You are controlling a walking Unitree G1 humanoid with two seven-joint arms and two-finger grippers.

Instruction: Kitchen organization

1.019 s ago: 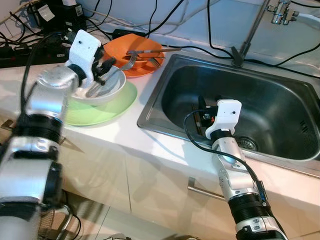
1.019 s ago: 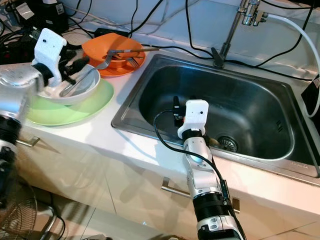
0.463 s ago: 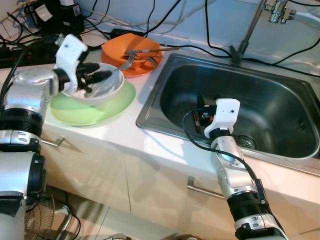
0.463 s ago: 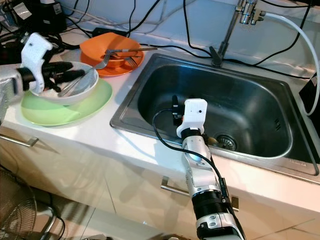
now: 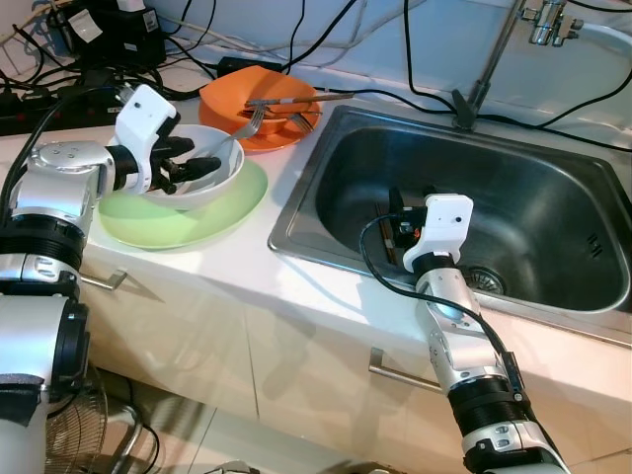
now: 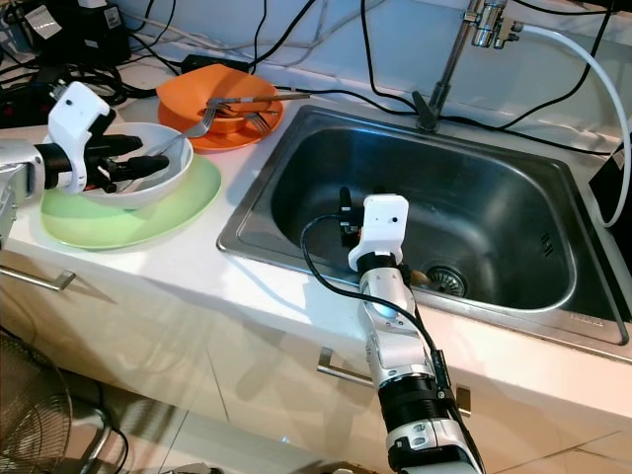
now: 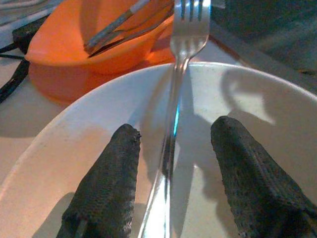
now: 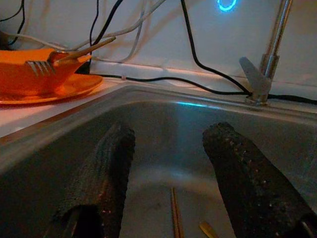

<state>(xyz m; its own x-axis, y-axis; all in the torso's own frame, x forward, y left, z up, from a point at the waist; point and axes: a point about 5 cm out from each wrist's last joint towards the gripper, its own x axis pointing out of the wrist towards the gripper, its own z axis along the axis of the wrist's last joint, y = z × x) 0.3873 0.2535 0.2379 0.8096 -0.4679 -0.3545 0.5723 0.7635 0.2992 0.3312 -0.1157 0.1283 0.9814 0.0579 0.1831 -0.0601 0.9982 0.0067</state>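
the left gripper point(image 7: 171, 144) sits inside the white bowl point(image 5: 219, 176), which rests on the green plate point(image 5: 197, 222) on the counter point(image 5: 237, 267) left of the sink point(image 5: 553, 197). its two black fingers point(image 7: 106, 183) are spread apart, one on each side of the fork point(image 7: 183, 64). the fork handle runs between the fingers without clear contact on either pad; its tines pass over the far bowl rim toward the orange bowl point(image 5: 259, 111), which holds more utensils. the right gripper point(image 8: 168, 173) is lowered into the sink basin, fingers apart and holding nothing. on the basin floor below it lie a pair of thin chopsticks point(image 8: 176, 218) and a small gold-coloured piece point(image 8: 207, 229). the faucet point(image 8: 270, 54) stands at the back rim of the sink.
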